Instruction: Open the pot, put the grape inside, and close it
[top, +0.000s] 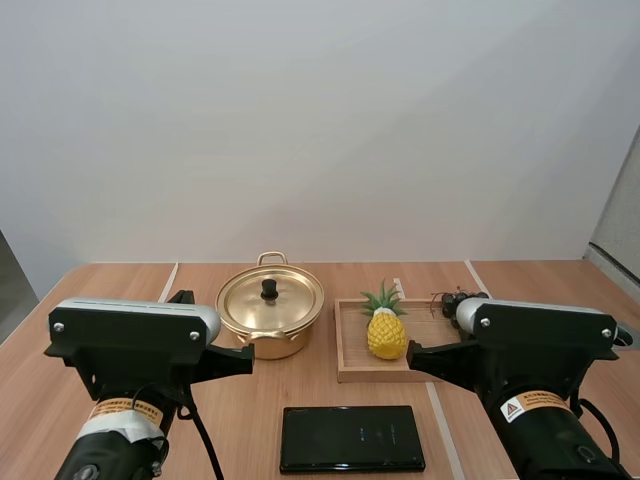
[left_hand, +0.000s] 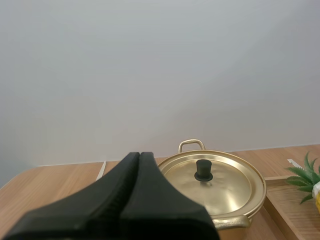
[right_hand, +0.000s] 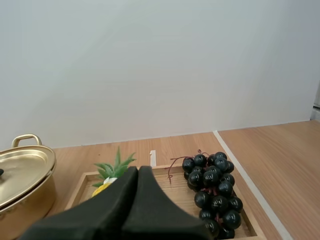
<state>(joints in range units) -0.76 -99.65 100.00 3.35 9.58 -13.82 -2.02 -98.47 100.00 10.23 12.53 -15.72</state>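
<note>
Light is bright, soft and even, falling from above. The lid (top: 270, 297) shows a mild sheen without harsh glare. Shadows under the pot (top: 285, 345) and tray (top: 370, 375) lie faint and short on the table (top: 250, 430).

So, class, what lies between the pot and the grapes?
A pineapple. It sits on the tray beside the pot, with the grapes on the same tray beyond it. The high view shows this.

Orange left-arm label (top: 130, 411): print not legible. Orange right-arm label (top: 533, 405): warning triangle sign visible, print not legible.
</note>
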